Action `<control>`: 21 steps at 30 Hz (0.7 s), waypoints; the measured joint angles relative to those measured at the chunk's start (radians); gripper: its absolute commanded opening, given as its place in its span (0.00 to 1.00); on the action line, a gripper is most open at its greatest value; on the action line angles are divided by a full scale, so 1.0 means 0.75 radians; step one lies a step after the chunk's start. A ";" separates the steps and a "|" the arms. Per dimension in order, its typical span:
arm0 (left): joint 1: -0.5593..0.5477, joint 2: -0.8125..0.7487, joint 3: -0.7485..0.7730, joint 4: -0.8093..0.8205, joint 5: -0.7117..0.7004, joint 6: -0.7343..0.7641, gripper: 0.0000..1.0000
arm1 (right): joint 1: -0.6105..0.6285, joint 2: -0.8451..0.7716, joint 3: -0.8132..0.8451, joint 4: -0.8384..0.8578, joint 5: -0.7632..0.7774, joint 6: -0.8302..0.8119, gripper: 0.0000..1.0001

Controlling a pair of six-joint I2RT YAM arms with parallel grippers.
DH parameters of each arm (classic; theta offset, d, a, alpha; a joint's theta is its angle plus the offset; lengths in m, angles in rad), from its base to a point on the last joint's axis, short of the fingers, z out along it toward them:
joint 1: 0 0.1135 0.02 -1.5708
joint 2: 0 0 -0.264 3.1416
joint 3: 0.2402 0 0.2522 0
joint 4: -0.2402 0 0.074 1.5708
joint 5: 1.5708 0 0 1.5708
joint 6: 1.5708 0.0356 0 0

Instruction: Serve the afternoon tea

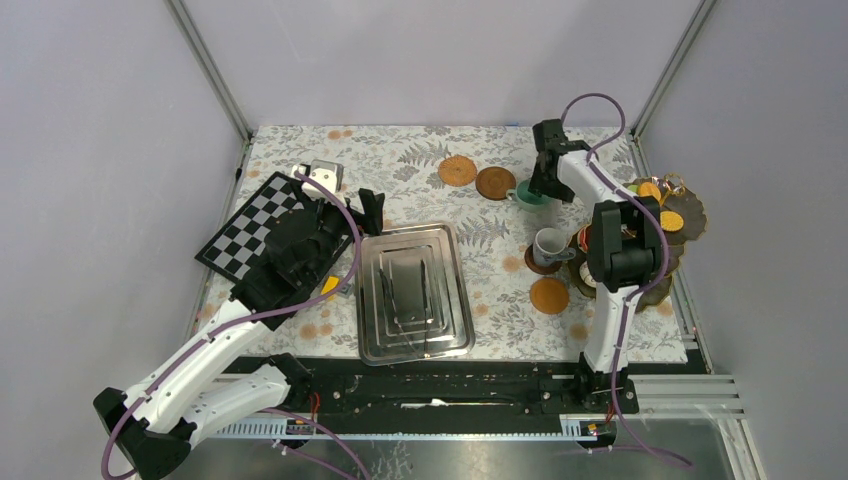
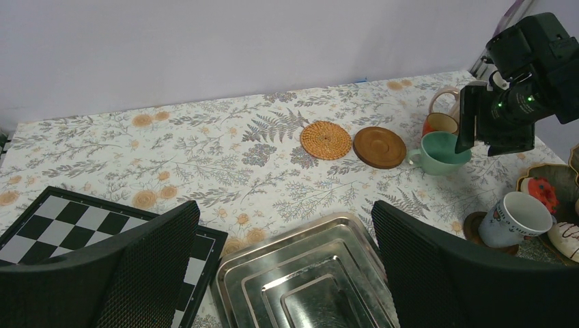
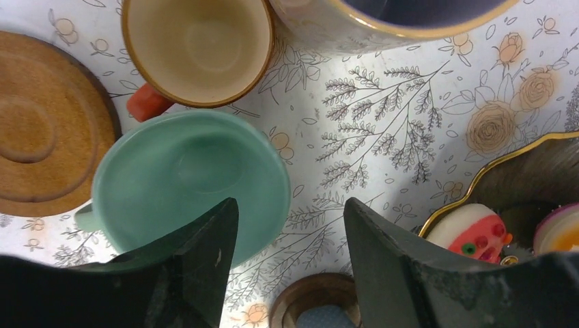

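Note:
The teal mug (image 3: 184, 174) stands on the flowered cloth at the back right. My right gripper (image 3: 290, 212) hangs over it, open, its jaws either side of the rim opposite the handle; the same gripper (image 1: 545, 172) shows from above. Behind it stand the small orange mug (image 3: 198, 48) and the beige mug (image 3: 396, 20). The grey mug (image 1: 548, 245) sits on a brown coaster (image 1: 538, 264). Beside them the dark stand (image 1: 690, 225) carries toy pastries (image 3: 471, 232). My left gripper (image 2: 287, 266) is open and empty above the chessboard's right edge, beside the steel tray's back left corner.
A woven coaster (image 1: 457, 171) and a brown wooden coaster (image 1: 495, 183) lie left of the teal mug, and another woven coaster (image 1: 549, 295) lies nearer. The steel tray (image 1: 415, 290) is in the middle. The chessboard (image 1: 255, 225) is at the left.

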 measured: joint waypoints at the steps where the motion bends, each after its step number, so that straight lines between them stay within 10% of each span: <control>1: 0.000 0.000 0.000 0.000 0.000 0.000 0.99 | -0.007 0.009 -0.002 0.000 -0.014 -0.010 0.61; 21: -0.001 0.009 0.000 0.001 0.000 0.000 0.99 | -0.016 0.083 -0.051 0.175 -0.044 -0.093 0.09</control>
